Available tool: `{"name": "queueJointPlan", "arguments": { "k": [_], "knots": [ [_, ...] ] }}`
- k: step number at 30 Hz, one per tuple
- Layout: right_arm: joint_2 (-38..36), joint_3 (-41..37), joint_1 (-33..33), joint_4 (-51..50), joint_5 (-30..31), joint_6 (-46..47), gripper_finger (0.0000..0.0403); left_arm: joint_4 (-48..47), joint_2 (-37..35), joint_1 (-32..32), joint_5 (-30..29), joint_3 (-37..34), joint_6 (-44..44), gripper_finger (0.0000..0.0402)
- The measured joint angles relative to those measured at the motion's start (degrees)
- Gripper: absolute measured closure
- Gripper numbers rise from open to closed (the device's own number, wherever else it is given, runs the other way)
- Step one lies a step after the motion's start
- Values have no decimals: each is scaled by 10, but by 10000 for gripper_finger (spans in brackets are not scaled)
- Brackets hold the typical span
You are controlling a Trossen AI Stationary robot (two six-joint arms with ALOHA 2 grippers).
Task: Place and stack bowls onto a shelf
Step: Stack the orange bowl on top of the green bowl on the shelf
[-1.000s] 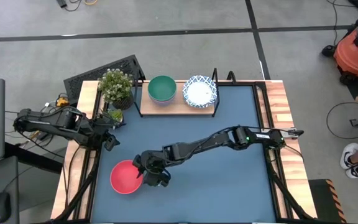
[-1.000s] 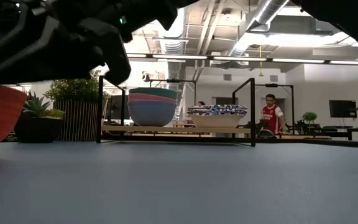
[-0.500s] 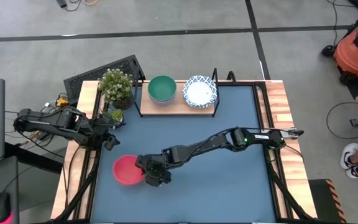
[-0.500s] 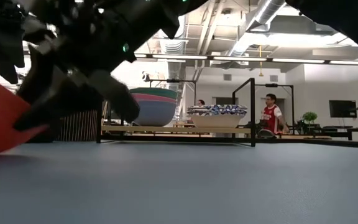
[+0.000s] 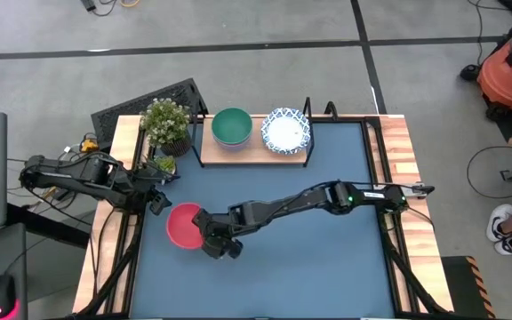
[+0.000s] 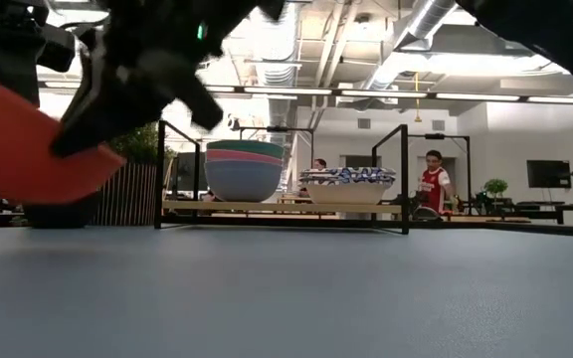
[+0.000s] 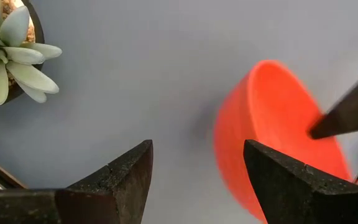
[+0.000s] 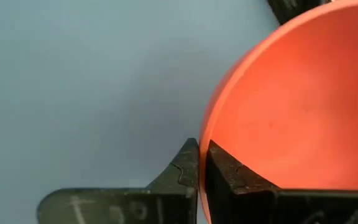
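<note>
A red bowl [image 5: 183, 226] hangs tilted above the blue mat at the table's left, with my right gripper [image 5: 204, 236] shut on it; it also shows in the low view as the red bowl [image 6: 28, 149]. My left gripper [image 5: 158, 203] stands open just left of that bowl, touching nothing. On the wooden shelf [image 5: 252, 151] at the far edge, a green bowl [image 5: 232, 126] tops a stack over a pink and a blue one [image 6: 244, 179]. White bowls with blue pattern [image 5: 285, 131] are stacked to its right. My right gripper pinches the red bowl's rim [image 8: 205, 140] on its near-right side, one finger inside the bowl and one outside. The fingers come slanting from the table's right. The bowl is lifted clear of the mat and tilted.
A tall potted plant [image 5: 167, 124] stands left of the shelf, and a small succulent [image 7: 11, 50] sits by my left gripper. The blue mat [image 5: 327, 258] lies bare on the right and near side. A person in a red shirt [image 6: 432, 184] is in the room behind.
My right gripper has shut on the red bowl's rim and gone toward the far edge. The bowl, which rested on the mat, has tipped up and been lifted clear.
</note>
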Motion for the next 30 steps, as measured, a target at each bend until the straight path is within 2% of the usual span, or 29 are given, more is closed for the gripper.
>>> {"name": "queueJointPlan", "arguments": {
  "k": [6, 11, 15, 23, 30],
  "knots": [
    [-51, -6, -2, -75, 24, 29, 374, 1, 0, 0, 0, 0, -1, 166],
    [-122, -5, -19, -164, 30, 67, 374, 2, 0, 0, -5, 0, -2, 166],
    [-171, -5, -42, -205, 77, 97, 374, 3, 0, 0, -24, 0, -3, 166],
    [-234, -5, -131, -215, 207, 115, 374, 7, 0, 0, -44, 0, -10, 166],
    [-218, -5, -219, -210, 203, 107, 374, 7, 0, 0, -52, 0, -24, 166]
  ]
}}
